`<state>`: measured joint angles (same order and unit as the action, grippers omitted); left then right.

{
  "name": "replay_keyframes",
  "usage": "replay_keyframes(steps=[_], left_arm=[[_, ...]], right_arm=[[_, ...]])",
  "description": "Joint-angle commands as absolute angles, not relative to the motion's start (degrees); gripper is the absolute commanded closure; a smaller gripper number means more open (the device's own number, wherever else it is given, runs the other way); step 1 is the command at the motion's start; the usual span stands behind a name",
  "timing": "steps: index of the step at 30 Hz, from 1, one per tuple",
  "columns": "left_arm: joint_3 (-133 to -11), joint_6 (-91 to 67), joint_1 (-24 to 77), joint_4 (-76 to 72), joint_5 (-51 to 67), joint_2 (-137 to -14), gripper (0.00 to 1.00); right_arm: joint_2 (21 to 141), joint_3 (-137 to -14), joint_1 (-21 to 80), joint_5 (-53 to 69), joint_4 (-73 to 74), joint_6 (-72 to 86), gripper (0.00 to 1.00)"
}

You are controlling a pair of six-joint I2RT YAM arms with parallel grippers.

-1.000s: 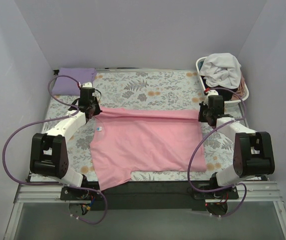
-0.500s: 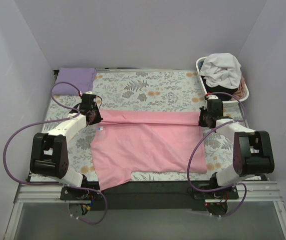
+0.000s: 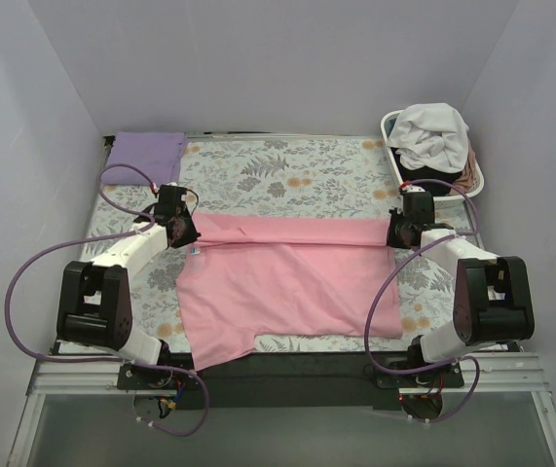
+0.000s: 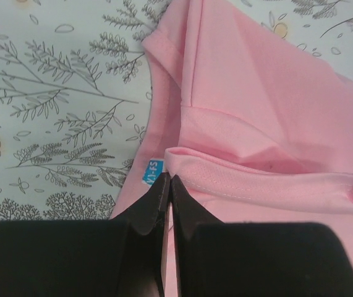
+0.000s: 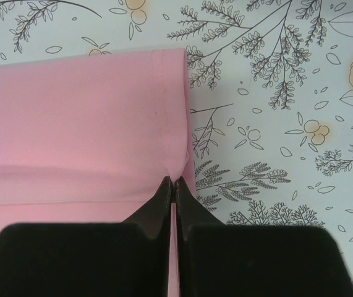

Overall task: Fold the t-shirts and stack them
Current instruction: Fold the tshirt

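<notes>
Smooth matt cloth: pink t-shirt (image 3: pixel 287 282), floral table cover (image 3: pixel 287 180).

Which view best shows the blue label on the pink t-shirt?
The left wrist view: the blue label sits close up, beside the fingers of the left gripper, on the pink t-shirt. The top external view shows it only as a tiny speck; the right wrist view shows just the shirt's hem corner, no label.
</notes>
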<state>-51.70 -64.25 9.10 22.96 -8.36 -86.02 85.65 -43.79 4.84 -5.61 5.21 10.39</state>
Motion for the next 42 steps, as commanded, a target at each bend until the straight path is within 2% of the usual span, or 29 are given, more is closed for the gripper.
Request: replay_keyframes(steps=[1, 3, 8, 9, 10, 13, 18, 21, 23, 24, 25, 26, 29, 33, 42], left_arm=[[-49.49, -66.18, 8.53, 24.87, -8.53, -82.19, 1.0], [-48.52, -66.18, 8.53, 24.87, -8.61, -81.48, 0.97], [-46.5, -66.27, 8.61, 24.79, -5.46, -79.99, 0.88], [-46.15, -66.44, 8.61, 24.96, -4.58, -79.55, 0.88], [-45.88, -66.62, 8.7, 25.13, -3.79, -78.67, 0.88], [-44.65, -66.97, 9.05, 26.28, -2.46, -74.54, 0.9], [-42.02, -67.94, 9.05, 27.95, -0.09, -66.46, 0.93], [-40.17, -69.08, 9.14, 29.09, 2.72, -63.64, 0.93], [-38.68, -71.18, 9.14, 28.83, 2.64, -60.74, 0.84], [-38.24, -71.54, 9.14, 28.05, 2.38, -59.78, 0.76], [-38.06, -71.63, 9.14, 27.17, 1.94, -59.24, 0.66], [-38.58, -71.28, 9.14, 25.24, 1.67, -59.76, 0.48], [-43.48, -67.87, 9.14, 23.3, 4.29, -65.88, 0.27], [-51.03, -63.64, 9.23, 20.48, 10.0, -76.44, 0.17], [-58.18, -60.82, 14.15, 21.09, 13.97, -92.71, 0.14]], right_arm=[[84.11, -43.33, 4.31, -5.98, 6.77, 11.51, 0.99], [84.29, -42.72, 4.31, -6.24, 7.12, 11.77, 0.96], [83.59, -42.63, 4.31, -3.87, 8.09, 12.57, 0.78], [83.15, -42.63, 4.31, -3.69, 8.17, 12.57, 0.76], [82.19, -42.89, 4.31, -3.78, 8.52, 12.48, 0.69], [79.21, -43.24, 4.31, -5.09, 9.49, 12.22, 0.61], [75.06, -44.12, 4.39, -3.7, 8.71, 11.43, 0.57], [73.48, -43.95, 5.01, 3.39, 6.95, 9.5, 0.57], [72.43, -43.25, 5.36, 6.93, 4.32, 8.62, 0.56], [72.25, -42.98, 5.8, 8.34, 3.35, 8.61, 0.55], [72.16, -42.72, 5.97, 10.7, 1.86, 8.7, 0.52], [72.25, -42.28, 6.24, 11.85, 1.06, 9.14, 0.5], [72.95, -41.84, 7.2, 15.72, -1.21, 9.49, 0.43], [73.74, -41.31, 8.61, 18.28, -1.67, 9.75, 0.35], [73.13, -39.55, 9.93, 19.25, -2.2, 9.05, 0.32]])
